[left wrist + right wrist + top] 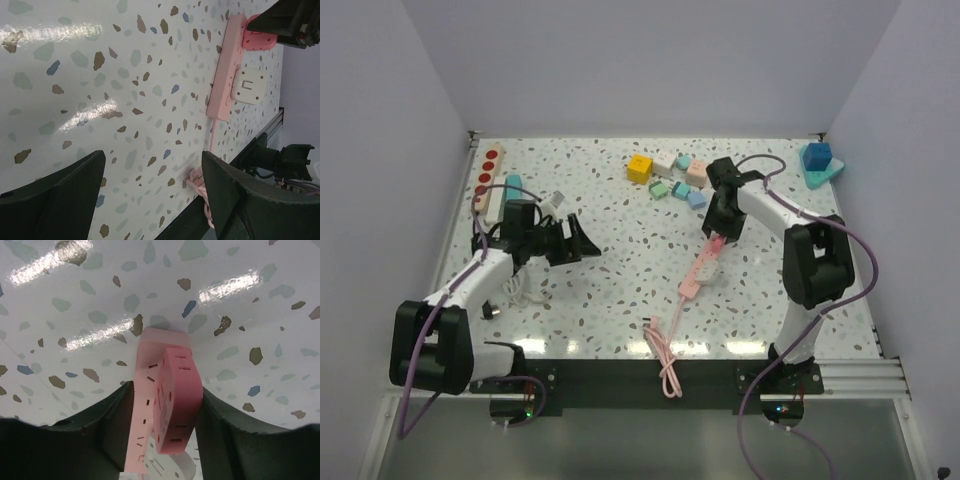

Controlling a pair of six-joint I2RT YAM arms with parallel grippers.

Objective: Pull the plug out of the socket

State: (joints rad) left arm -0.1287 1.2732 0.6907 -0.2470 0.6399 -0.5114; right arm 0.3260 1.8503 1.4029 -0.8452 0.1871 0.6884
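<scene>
The right gripper (pixel 166 392) is closing on the pink plug (pixel 174 407), which sits plugged into the far end of the pink socket strip (pixel 142 412). A white adapter (pixel 248 86) sits mid-strip. The left gripper (pixel 153 155) hangs with its fingers spread, well left of the strip.

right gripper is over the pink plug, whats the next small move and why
Probably squeeze the right gripper shut on the pink plug before any pull. Its fingers flank the plug at the end of the pink power strip, but a firm grip can't be confirmed. The left gripper is open and away from the strip, so nothing pins it.
</scene>
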